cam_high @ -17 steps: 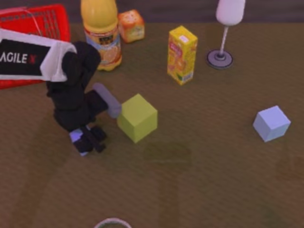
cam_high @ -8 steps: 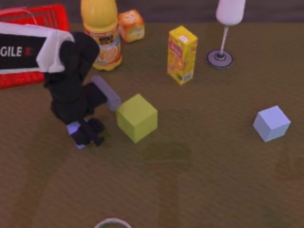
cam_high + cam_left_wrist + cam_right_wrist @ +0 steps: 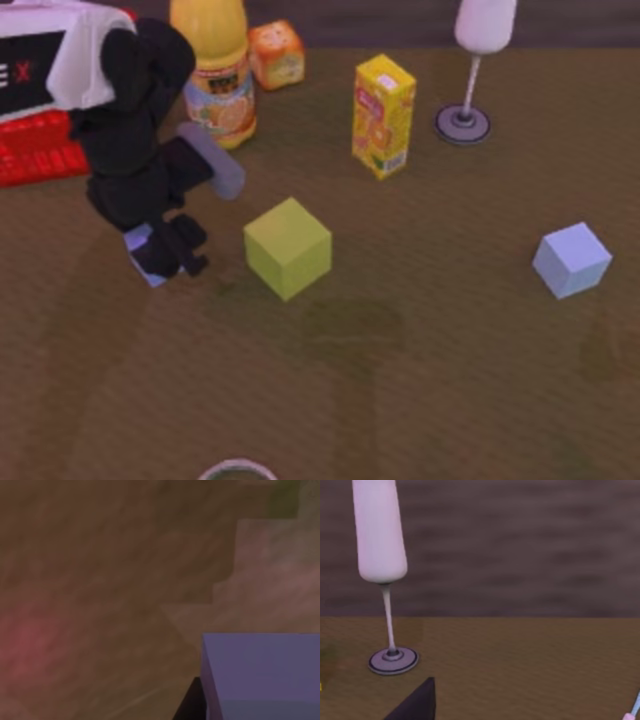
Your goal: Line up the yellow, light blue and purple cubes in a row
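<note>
Clearly, left pincer (image 3: 165, 250) gripping purple cube (image 3: 260, 675) (left of yellow cube (image 3: 288, 247))

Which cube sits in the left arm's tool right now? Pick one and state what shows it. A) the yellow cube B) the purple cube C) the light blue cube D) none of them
B: in the top view the purple cube shows between the fingers of the left tool, while the yellow cube and the light blue cube sit on the table apart from it.
</note>
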